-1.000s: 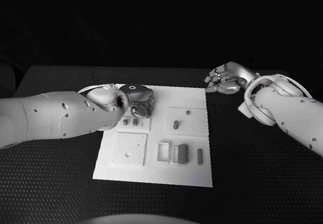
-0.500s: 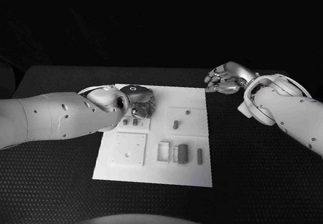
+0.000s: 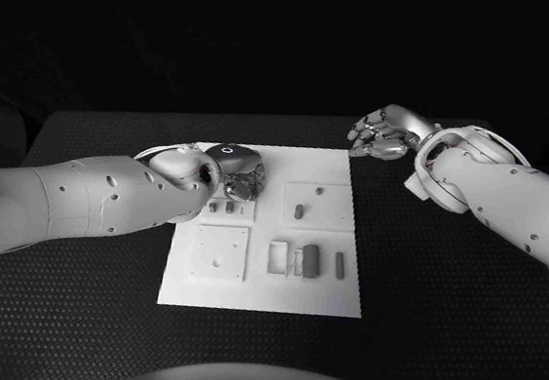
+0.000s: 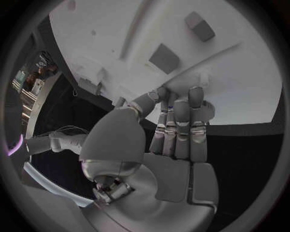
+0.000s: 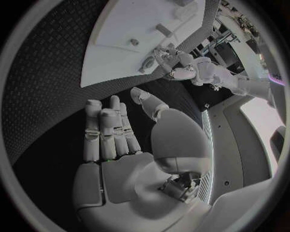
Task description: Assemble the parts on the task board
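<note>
The board (image 3: 266,273) lies flat in the middle of the black surface (image 3: 454,309). Grey parts (image 3: 305,260) stand in a row in the board's near right recess, two small parts sit in the recess beyond that, and two more small parts (image 3: 222,208) lie toward the board's left edge, just beside the left robot hand (image 3: 232,171).

That left robot hand hovers over the board's far left corner. In the left wrist view its fingers (image 4: 181,125) lie straight and side by side, tips down close to the board, with the thumb alongside; whether anything is pinched under the tips cannot be told.

The right robot hand (image 3: 380,137) is off the board, by its far right corner, above the surface. Its fingers (image 5: 108,130) are loosely extended and slightly apart, with nothing in them.
</note>
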`<action>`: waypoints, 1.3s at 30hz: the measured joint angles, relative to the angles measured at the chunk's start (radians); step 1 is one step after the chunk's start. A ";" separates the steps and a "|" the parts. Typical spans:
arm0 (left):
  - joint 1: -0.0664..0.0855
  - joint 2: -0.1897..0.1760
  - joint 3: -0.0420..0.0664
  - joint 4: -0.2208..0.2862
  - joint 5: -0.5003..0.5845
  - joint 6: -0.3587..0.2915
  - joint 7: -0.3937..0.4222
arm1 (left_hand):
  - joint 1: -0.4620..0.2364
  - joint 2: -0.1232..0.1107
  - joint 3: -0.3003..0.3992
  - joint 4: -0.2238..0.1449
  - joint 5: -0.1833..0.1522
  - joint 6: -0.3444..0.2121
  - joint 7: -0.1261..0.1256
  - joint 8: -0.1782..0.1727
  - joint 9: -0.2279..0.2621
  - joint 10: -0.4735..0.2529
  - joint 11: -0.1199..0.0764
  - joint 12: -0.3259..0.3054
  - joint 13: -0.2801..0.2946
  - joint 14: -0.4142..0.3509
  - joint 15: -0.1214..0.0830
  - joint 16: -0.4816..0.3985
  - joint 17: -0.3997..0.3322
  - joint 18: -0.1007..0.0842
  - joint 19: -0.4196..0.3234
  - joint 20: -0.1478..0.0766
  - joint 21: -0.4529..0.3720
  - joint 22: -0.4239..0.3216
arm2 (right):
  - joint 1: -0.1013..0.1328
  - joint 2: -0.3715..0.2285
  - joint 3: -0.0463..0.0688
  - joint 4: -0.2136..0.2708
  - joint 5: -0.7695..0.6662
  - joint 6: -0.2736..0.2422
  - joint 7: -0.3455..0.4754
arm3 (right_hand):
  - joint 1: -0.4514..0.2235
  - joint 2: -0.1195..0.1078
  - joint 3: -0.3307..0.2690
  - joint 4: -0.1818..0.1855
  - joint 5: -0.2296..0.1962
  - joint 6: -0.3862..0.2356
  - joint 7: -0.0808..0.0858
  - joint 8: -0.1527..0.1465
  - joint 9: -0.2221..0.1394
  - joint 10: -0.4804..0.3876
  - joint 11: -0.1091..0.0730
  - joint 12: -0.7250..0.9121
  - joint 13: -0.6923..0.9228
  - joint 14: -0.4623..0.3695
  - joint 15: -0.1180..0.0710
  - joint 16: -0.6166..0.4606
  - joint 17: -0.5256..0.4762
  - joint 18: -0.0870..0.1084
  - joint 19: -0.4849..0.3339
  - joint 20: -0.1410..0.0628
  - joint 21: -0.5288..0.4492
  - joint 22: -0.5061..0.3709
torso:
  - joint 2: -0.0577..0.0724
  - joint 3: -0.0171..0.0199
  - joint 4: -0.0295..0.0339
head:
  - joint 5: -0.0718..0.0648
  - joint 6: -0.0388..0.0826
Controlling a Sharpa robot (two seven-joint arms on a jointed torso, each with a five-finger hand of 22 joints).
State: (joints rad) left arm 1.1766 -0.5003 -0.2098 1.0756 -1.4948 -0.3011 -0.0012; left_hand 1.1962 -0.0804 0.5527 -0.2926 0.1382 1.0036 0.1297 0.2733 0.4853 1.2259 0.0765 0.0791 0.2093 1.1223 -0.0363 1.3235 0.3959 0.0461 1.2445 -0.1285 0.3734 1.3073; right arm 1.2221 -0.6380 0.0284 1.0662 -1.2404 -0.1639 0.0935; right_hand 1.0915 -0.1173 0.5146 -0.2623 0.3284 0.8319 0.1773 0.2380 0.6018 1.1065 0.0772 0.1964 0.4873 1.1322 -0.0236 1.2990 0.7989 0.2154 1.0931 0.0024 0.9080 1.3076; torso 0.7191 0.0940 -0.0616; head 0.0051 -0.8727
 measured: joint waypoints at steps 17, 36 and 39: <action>-0.008 -0.019 -0.003 0.005 0.006 -0.041 0.020 | 0.010 0.016 0.038 0.000 -0.004 0.034 -0.015 0.018 0.010 0.046 -0.018 0.011 0.019 0.046 -0.018 0.008 0.000 -0.010 0.035 -0.018 0.024 0.001 | 0.000 0.000 0.000 0.000 0.000 0.000 0.000 | 0.000 0.000 0.000 0.000 0.000 0.000 0.001 0.000 0.000 0.000 0.000 0.000 0.000 0.000 0.000 0.000 0.000 0.000 -0.001 0.002 0.000 0.000 | 0.000 0.0000 0.0006 | -0.001 0.000; -0.013 -0.089 0.057 0.076 0.056 -0.048 0.030 | 0.011 0.015 0.041 0.003 -0.008 0.036 -0.014 0.018 0.011 0.046 -0.018 0.011 0.019 0.051 -0.022 0.008 0.000 -0.010 0.040 -0.020 0.027 0.000 | 0.000 -0.004 0.000 -0.001 0.000 0.000 0.000 | 0.000 0.000 0.000 0.000 0.000 -0.001 0.000 0.000 0.001 -0.002 0.002 0.000 0.000 -0.002 0.002 0.000 -0.001 0.000 0.002 0.002 0.000 0.000 | 0.000 -0.0012 0.0013 | 0.004 0.000; -0.003 -0.108 0.060 0.095 0.064 -0.047 0.030 | 0.009 0.017 0.041 0.003 -0.008 0.036 -0.014 0.017 0.011 0.046 -0.018 0.011 0.019 0.052 -0.021 0.008 0.000 -0.010 0.041 -0.020 0.027 0.000 | 0.000 -0.006 0.000 -0.001 0.000 0.000 0.000 | 0.000 0.000 0.000 0.000 0.000 -0.001 0.000 0.000 0.001 -0.002 0.002 0.000 0.000 -0.002 0.002 0.000 -0.001 0.000 0.002 0.001 0.000 0.000 | -0.001 -0.0012 0.0023 | 0.004 0.000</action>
State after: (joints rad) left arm 1.1741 -0.6085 -0.1494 1.1703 -1.4306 -0.3477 0.0292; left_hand 1.2057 -0.0638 0.5936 -0.2897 0.1305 1.0399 0.1158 0.2906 0.4959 1.2721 0.0582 0.0899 0.2287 1.1739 -0.0571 1.3313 0.3961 0.0358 1.2850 -0.1480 0.4004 1.3077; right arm 1.2221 -0.6440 0.0284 1.0653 -1.2402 -0.1635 0.0939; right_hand 1.0915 -0.1173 0.5146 -0.2623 0.3284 0.8313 0.1770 0.2380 0.6024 1.1045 0.0792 0.1964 0.4870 1.1304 -0.0219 1.2990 0.7980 0.2153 1.0954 0.0039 0.9080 1.3077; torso 0.7181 0.0927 -0.0593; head 0.0093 -0.8727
